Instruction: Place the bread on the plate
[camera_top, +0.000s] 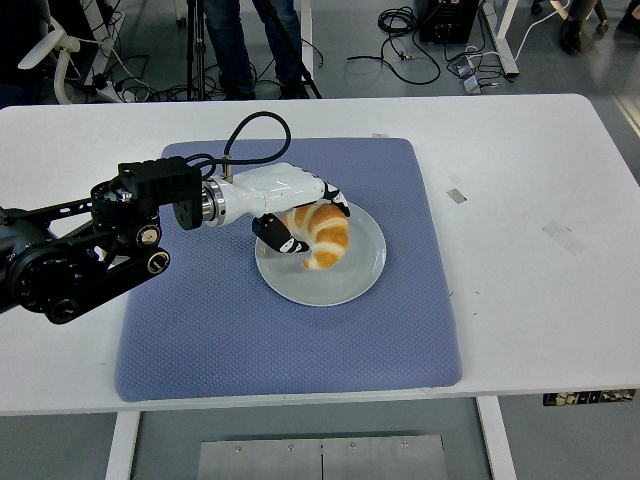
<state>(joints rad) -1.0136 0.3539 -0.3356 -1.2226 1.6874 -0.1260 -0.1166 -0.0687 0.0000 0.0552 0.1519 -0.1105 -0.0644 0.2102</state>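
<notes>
Left hand (300, 222) is opening to let go of the bread (322, 233), fingers still round it — croissant sits low over the plate (345, 283), near its centre, prob. so release drops it inside the rim.

Bread (325, 238): golden-brown croissant, crescent shape, curved w/ darker ridged top, paler tip pointing toward near edge. Sits over centre of plate, upper end toward plate's far rim. Can't tell if fully resting on plate or slightly lifted.

Plate (355, 280): round, plain white/pale grey, shallow rim, upright, flat on the mat approx mid-table, right edge + near part bare. Nothing else on it besides the croissant.

Croissant's left side partly hidden, so full outline not visible there.
</notes>
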